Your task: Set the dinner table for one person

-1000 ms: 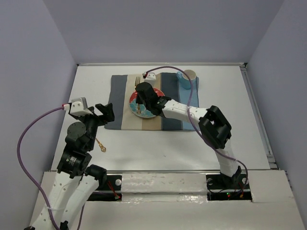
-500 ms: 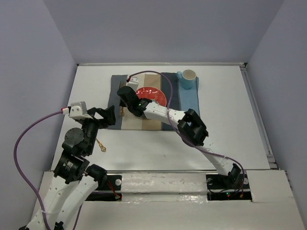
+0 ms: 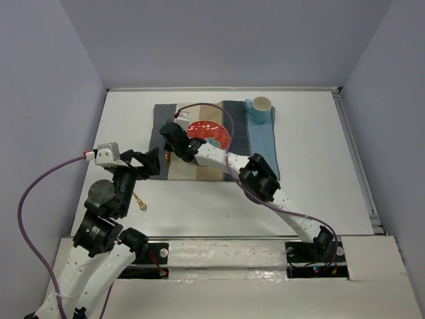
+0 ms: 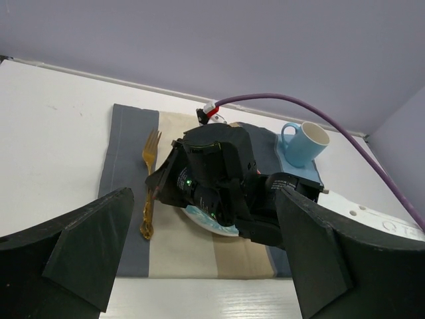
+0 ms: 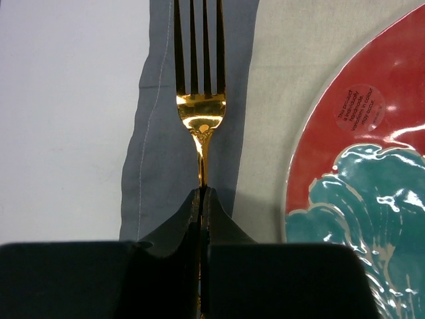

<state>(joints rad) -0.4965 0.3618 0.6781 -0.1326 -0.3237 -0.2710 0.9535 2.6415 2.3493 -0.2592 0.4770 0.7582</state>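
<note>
So the right arm is stretched way out from its base at the near edge of the bench, running diagonally toward the far left with the elbow bent low over the striped mat and the wrist tipped down over the mat's left side. The right end effector is pinched tight on the handle of a gold fork, with the jaws meeting right on the thin neck below the tines. The fork points toward the far edge, lined up along the mat's grey stripe just beside a red and teal plate, without touching it. Can't tell if the fork is resting on the cloth or just off it. The mat sits toward the middle of the far edge, with a blue mug on its far right corner. The left arm is folded up by the near left corner, forearm raised, wrist aimed at the mat's left edge. The left end effector is spread wide with nothing in it. Another small gold utensil lies on the bare bench beside that arm, can't make out which kind.
</note>
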